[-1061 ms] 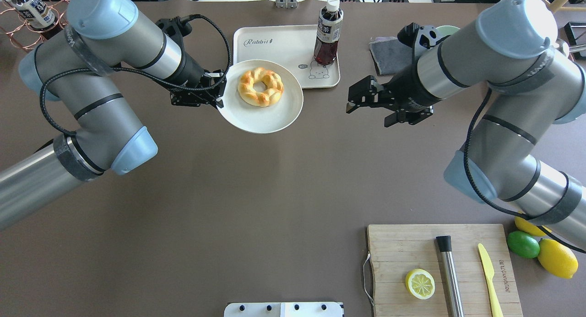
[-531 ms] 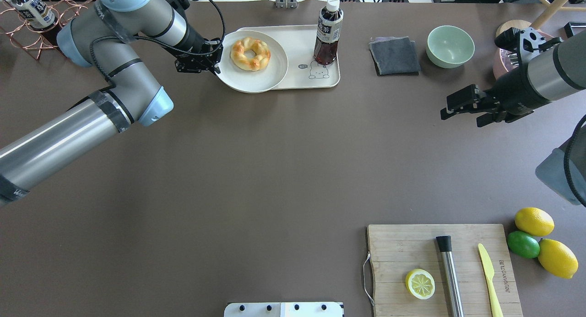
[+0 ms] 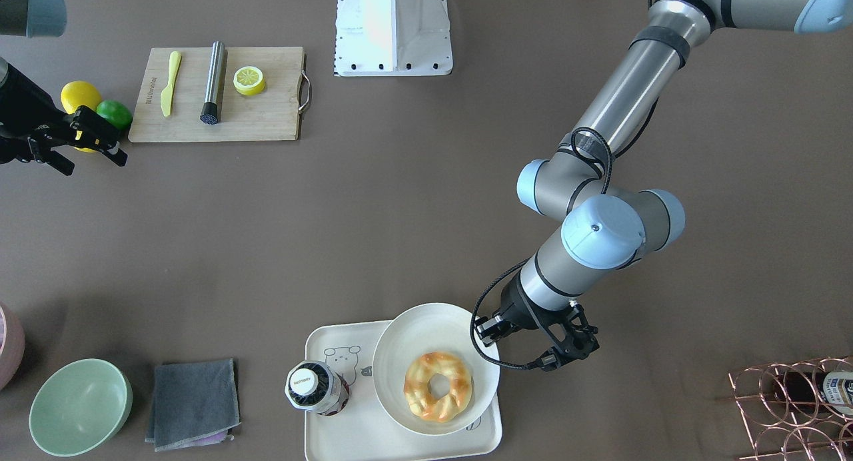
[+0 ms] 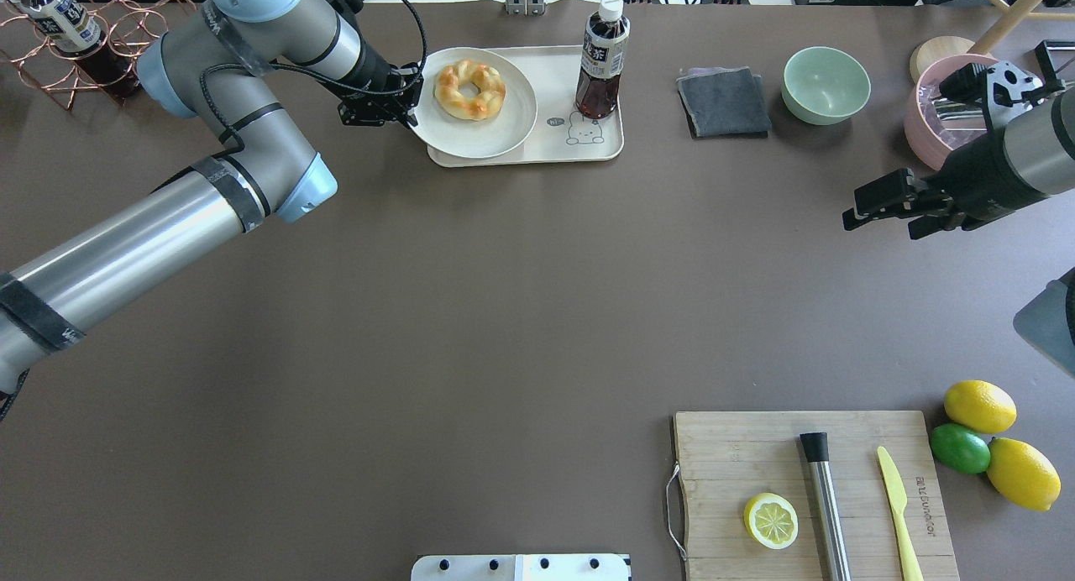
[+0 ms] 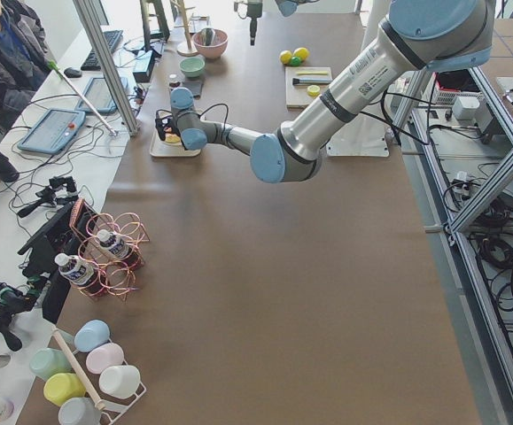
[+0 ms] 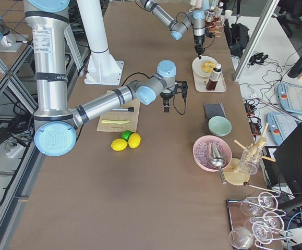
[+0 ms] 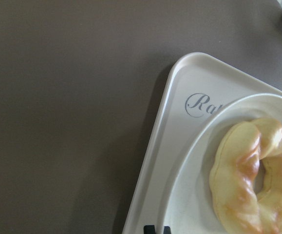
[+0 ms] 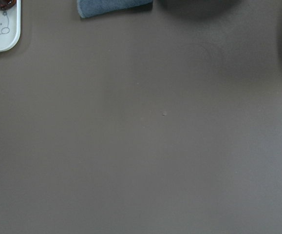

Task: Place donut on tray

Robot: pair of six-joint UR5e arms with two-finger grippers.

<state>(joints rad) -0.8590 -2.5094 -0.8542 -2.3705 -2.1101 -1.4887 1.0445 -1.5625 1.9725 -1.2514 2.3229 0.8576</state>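
Observation:
The golden-brown braided donut (image 4: 469,89) lies on a round white plate (image 4: 479,136). The plate sits over the left half of the cream tray (image 4: 546,77) and hides most of the "Rabbit" script. My left gripper (image 4: 411,111) is shut on the plate's left rim. I cannot tell if the plate rests on the tray or hovers just above it. The front-facing view shows the donut (image 3: 438,386), plate (image 3: 413,334), tray (image 3: 360,434) and left gripper (image 3: 493,331). The left wrist view shows the donut (image 7: 255,175), plate (image 7: 199,185) and tray corner (image 7: 179,122). My right gripper (image 4: 878,226) is open and empty, far to the right.
A dark drink bottle (image 4: 602,60) stands on the tray's right side. A grey cloth (image 4: 724,101), green bowl (image 4: 826,84) and pink bowl (image 4: 932,102) lie beyond. A cutting board (image 4: 731,463) with a lemon half (image 4: 770,520) is near right. A copper bottle rack (image 4: 76,35) is far left.
My left gripper has carried the plate with the donut away from me and onto the tray. My right arm has pulled back to the right, still open.

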